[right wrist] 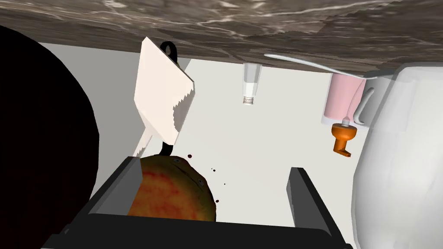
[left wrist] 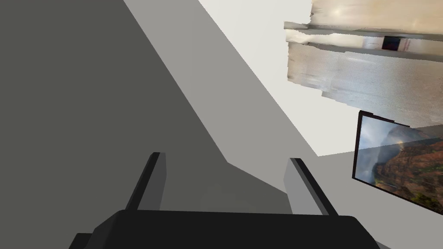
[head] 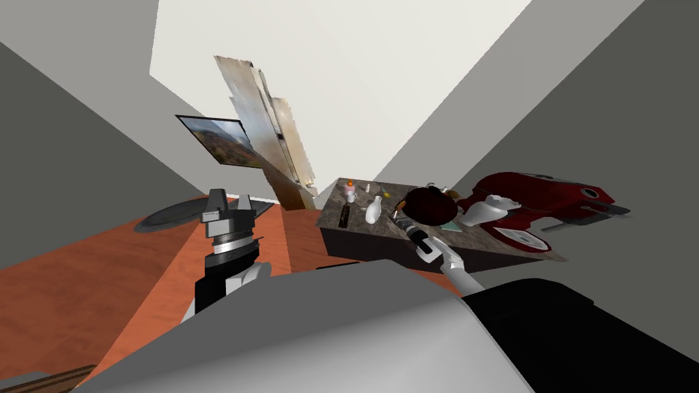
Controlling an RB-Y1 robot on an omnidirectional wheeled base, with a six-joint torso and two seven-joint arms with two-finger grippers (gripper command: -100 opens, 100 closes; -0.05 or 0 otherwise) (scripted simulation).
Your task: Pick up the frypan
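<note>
Right gripper (head: 404,224) is out over the counter (head: 355,228), just beside the frypan (head: 426,203). Frypan is dark, almost black and round. It sits on the counter top about midway along, between a white vase (head: 373,210) and a white jug (head: 488,208). Big red appliance (head: 539,198) is beyond the jug, at the counter's right end.

Right wrist view: jaws apart, nothing clamped. Frypan is the black mass just outside one finger (right wrist: 130,181), not between the blades, so not gripped. What does sit between them is an orange-red fruit (right wrist: 173,196), low by the gripper body and hard up against that same finger; can't tell if it touches. Past the fruit is a white cleaver (right wrist: 162,97) with a black handle loop, right next to the frypan. Further along the counter are a small tube (right wrist: 250,84), then a pink bottle (right wrist: 339,101) with an orange pump. The vase is close beside the other finger.

Left gripper (head: 231,198) is raised off to the left over the red-brown floor (head: 82,286), well apart from the counter. Jaws apart, holding nothing.
</note>
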